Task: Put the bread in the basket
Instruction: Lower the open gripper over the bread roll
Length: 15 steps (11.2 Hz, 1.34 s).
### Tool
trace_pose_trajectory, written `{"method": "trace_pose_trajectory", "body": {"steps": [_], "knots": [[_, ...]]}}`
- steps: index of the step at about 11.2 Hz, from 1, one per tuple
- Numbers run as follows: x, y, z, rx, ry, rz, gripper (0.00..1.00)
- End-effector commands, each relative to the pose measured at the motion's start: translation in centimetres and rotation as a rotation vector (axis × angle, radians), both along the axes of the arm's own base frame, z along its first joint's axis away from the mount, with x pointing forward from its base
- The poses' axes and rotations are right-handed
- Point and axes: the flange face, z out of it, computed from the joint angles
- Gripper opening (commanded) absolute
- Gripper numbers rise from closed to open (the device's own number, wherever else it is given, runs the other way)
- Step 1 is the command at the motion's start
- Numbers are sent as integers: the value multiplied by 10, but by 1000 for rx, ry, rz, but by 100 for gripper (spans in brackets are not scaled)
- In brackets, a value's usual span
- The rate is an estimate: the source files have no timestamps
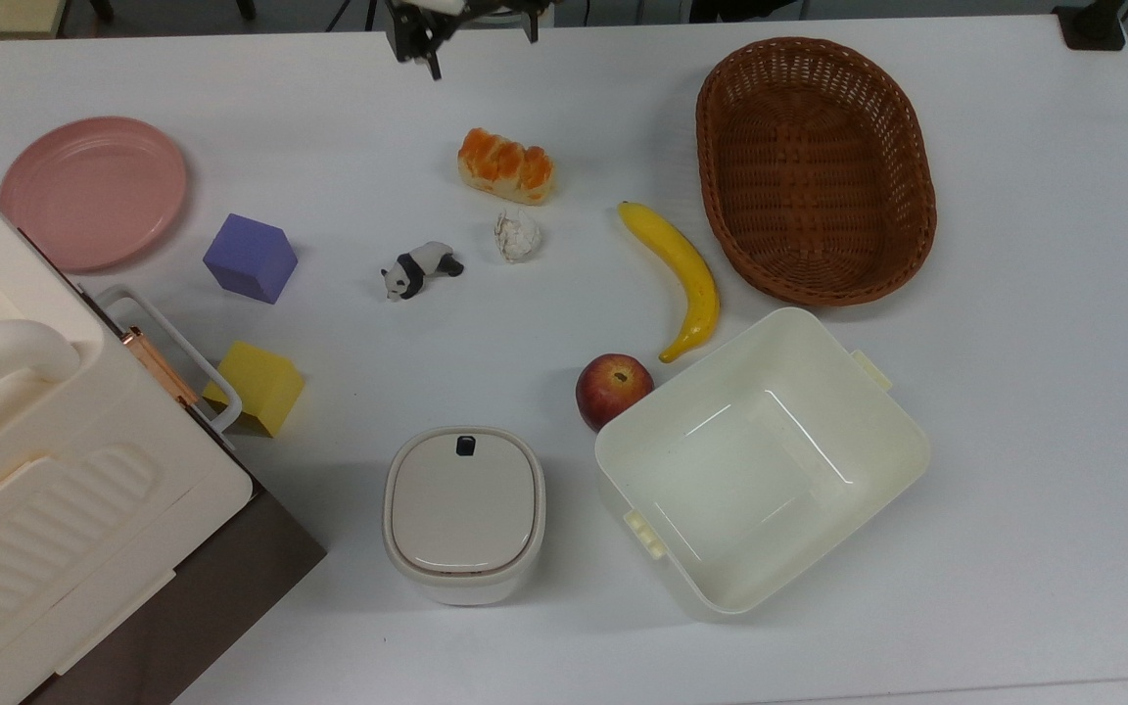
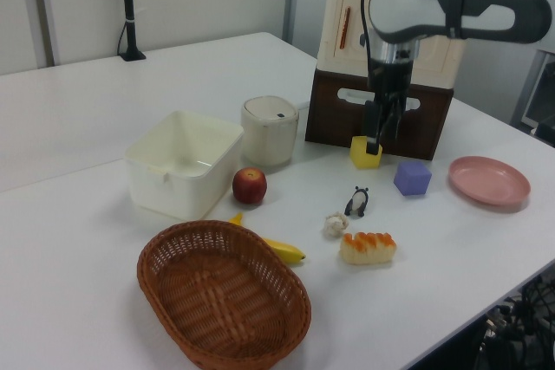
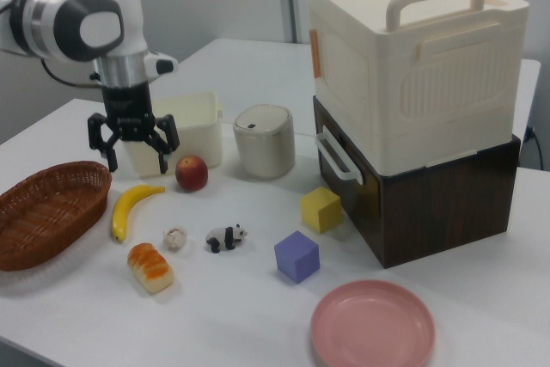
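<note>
Right view, near to far: bread (image 3: 150, 267) lay on the table (image 3: 223, 315), untouched, at 4 o'clock from the basket (image 3: 47, 212). Basket held nothing. Gripper (image 3: 133, 137) hung above, at 12 o'clock from the bread, fingers spread, carrying nothing. Judged: task barely begun; grasp, carry and drop all remained.

the bread (image 1: 506, 165) has a glossy orange-brown segmented top over pale cream sides. the basket (image 1: 816, 166) is dark brown woven wicker. the banana (image 1: 680, 273) is yellow, the apple (image 1: 613, 390) red with a yellow patch. the panda figure (image 1: 419, 268) is black and white. one cube (image 1: 251, 258) is purple, the plate (image 1: 93, 191) pink, the table (image 1: 1034, 392) white.
</note>
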Motion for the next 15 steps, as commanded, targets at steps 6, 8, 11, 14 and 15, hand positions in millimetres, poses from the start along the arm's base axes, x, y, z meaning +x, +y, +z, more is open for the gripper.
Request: {"method": "trace_pose_trajectory", "body": {"steps": [6, 8, 11, 14, 15], "knots": [[-31, 8, -100, -96, 189, 752, 100], [-25, 7, -129, -79, 252, 857, 100], [-29, 14, -165, -84, 198, 861, 100], [-34, 38, -175, -113, 162, 799, 100], [-37, 41, -176, -114, 166, 803, 100]]}}
